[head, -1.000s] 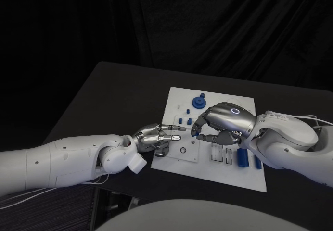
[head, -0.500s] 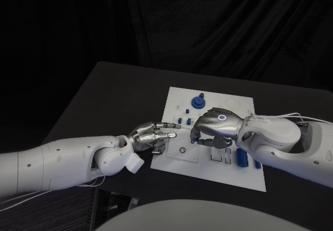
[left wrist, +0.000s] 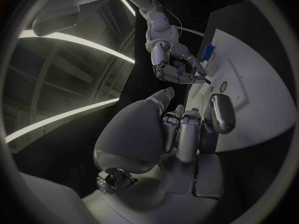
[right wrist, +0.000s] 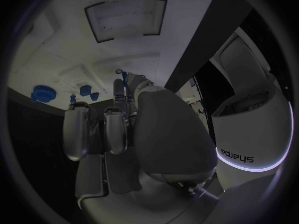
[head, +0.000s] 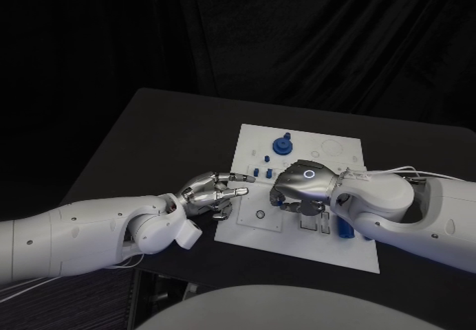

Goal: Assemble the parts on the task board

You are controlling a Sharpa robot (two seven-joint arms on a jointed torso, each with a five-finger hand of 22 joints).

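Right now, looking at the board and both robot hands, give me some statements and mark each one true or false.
1. The white rectangular task board lies on the black table. True.
2. The round blue gear-shaped part sits at the board's near edge, closest to the robot. False: it sits near the far edge.
3. The right robot hand is over the board. True.
4. The left robot hand rests on the gear-shaped part. False: it is at the board's left edge, apart from that part.
5. The right robot hand pinches a small blue part at its fingertips. True, as the left wrist view shows.
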